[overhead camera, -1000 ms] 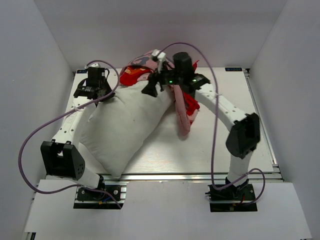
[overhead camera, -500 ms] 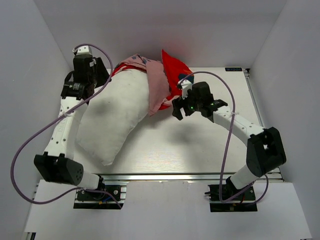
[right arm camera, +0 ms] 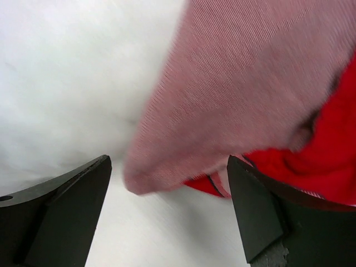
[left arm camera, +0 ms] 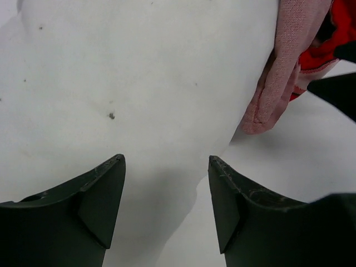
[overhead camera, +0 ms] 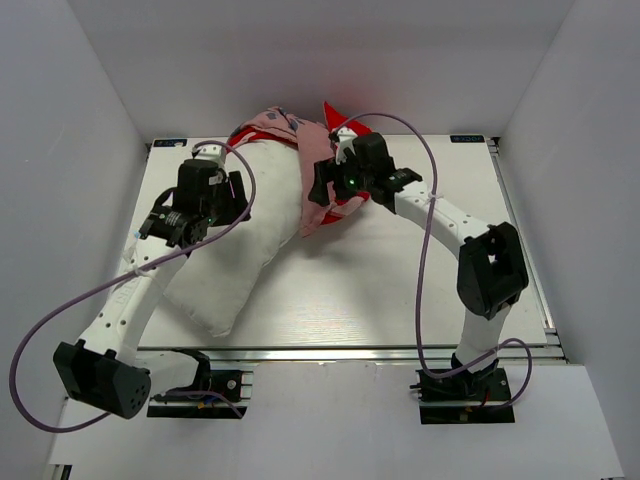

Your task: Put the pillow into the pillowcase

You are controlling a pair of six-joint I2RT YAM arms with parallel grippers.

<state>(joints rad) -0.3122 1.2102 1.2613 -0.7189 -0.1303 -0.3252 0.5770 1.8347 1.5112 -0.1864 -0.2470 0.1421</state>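
The white pillow (overhead camera: 240, 240) lies slantwise on the left half of the table, its far end inside the red pillowcase (overhead camera: 312, 165), whose pale pink inside is folded back over it. My left gripper (overhead camera: 240, 205) is open and empty above the pillow's middle. In the left wrist view my left gripper (left arm camera: 166, 158) straddles the pillow's (left arm camera: 139, 67) right edge, with the pink fold (left arm camera: 283, 61) at upper right. My right gripper (overhead camera: 318, 185) is open at the pillowcase's near edge. In the right wrist view my right gripper (right arm camera: 167, 158) sits just below the pink fold (right arm camera: 250, 83), not closed on it.
The metal table (overhead camera: 400, 290) shows bare to the right of the pillow. White walls enclose the left, back and right sides. Purple cables loop over both arms. The pillowcase's red corner sticks up at the back (overhead camera: 340, 118).
My left arm has swung from the far left corner in over the pillow. My right gripper has moved left and back from beside the pillowcase to its pink edge.
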